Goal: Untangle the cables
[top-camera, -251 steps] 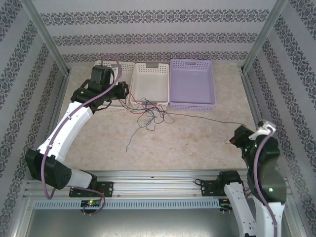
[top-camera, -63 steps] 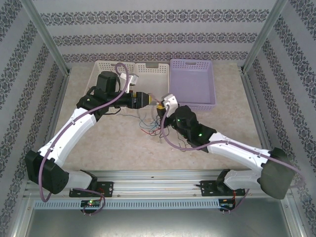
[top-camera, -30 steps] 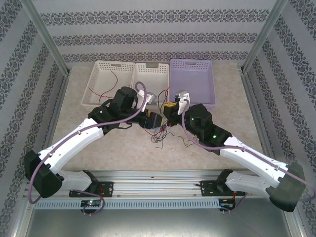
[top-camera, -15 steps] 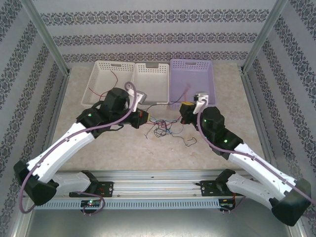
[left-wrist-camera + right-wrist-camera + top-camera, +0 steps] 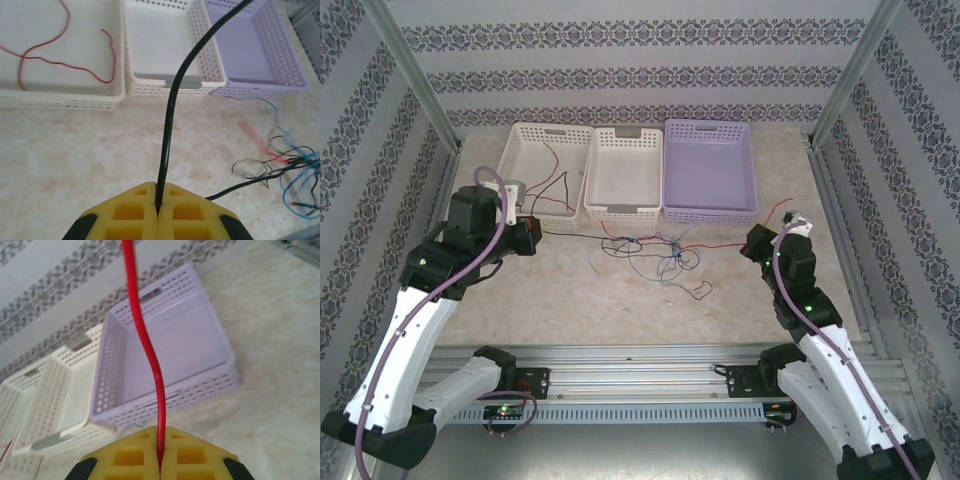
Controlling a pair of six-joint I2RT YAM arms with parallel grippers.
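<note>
Two grippers are both pinched fully together, each on a single wire. The left gripper (image 5: 158, 202) has its yellow fingers (image 5: 130, 212) pressed flat against each other with the black cable (image 5: 170, 115) caught in the seam. From there one strand rises up the wrist view and another runs off low to the right toward the tangle (image 5: 655, 250). Seen from above, this gripper sits just in front of the left white basket (image 5: 520, 130), and the black line stretches from it rightward along the front of the middle white basket (image 5: 625, 133). The right gripper (image 5: 161, 452) is closed the same way on a red cable (image 5: 149, 352), which stands up between its yellow pads (image 5: 192, 455) in front of the purple basket (image 5: 220, 340). In the overhead view that gripper hovers at the right side of the table (image 5: 570, 310), near the purple basket's front right corner, with the red wire leading left into the knot. The knot itself lies on the table just in front of the middle and purple baskets. It is a loose snarl of black, red and blue cable (image 5: 297, 202), with a small dark loop lying apart on its near right side. A second red cable (image 5: 60, 62) lies curled inside the left white basket, well apart from the rest.
</note>
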